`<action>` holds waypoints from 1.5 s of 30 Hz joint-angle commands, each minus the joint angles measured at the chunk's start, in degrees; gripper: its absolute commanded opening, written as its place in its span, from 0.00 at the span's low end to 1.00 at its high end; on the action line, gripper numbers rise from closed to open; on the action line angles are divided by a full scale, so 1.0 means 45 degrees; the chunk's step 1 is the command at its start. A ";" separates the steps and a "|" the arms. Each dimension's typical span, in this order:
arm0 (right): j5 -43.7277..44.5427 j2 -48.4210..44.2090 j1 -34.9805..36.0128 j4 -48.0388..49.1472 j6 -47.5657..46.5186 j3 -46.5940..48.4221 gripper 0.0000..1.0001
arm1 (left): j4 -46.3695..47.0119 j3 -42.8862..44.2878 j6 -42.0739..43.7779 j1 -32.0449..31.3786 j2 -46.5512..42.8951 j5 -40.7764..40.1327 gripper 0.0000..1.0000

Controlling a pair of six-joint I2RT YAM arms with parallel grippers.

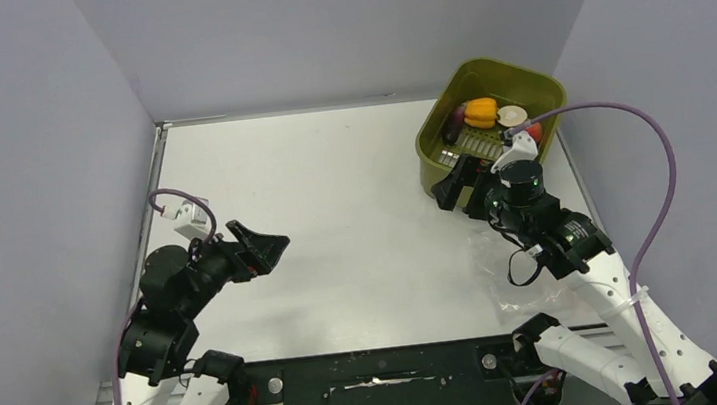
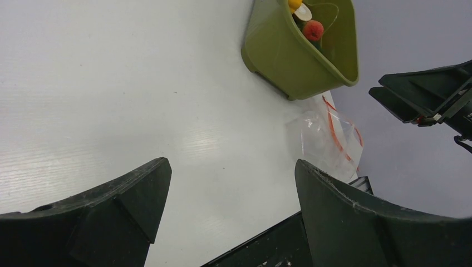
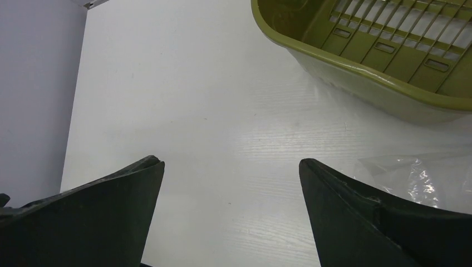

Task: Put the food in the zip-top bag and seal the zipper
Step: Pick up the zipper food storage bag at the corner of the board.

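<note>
Overhead the bag (image 2: 327, 140) seems mostly hidden; left pincer (image 2: 231, 163) and right pincer (image 3: 231, 161) gape empty.

Top external: fixed, high at near edge, facing down and far over whole table (image 1: 336, 215). Left wrist: raised, well above surface, facing right toward olive basket (image 2: 289, 61) and clear bag (image 2: 320, 139). Right wrist: raised, facing far-left. Shared across all three: basket, bag, tabletop.

An olive-green basket (image 1: 536, 91) stands on the white table (image 1: 336, 215), far right.
</note>
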 commanded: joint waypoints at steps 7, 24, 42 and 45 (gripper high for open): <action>0.1595 -0.0274 0.0116 -0.0418 0.1455 -0.0019 0.98 | 0.0877 -0.0166 -0.0198 0.0070 -0.0280 -0.0202 0.82; 0.4176 0.2823 -0.0728 -0.2842 0.3391 -0.0456 0.64 | 0.1137 -0.1176 0.0269 0.0071 0.0358 -0.0375 0.83; 0.3350 0.4053 -0.2422 -0.1761 0.3929 -0.2347 0.52 | 0.1902 -0.1566 0.0762 0.0072 -0.0420 0.0861 0.83; 0.2904 0.4114 -0.2395 -0.1343 0.3346 -0.2505 0.41 | 0.2016 -0.1896 0.0801 0.0072 -0.0449 0.0893 0.83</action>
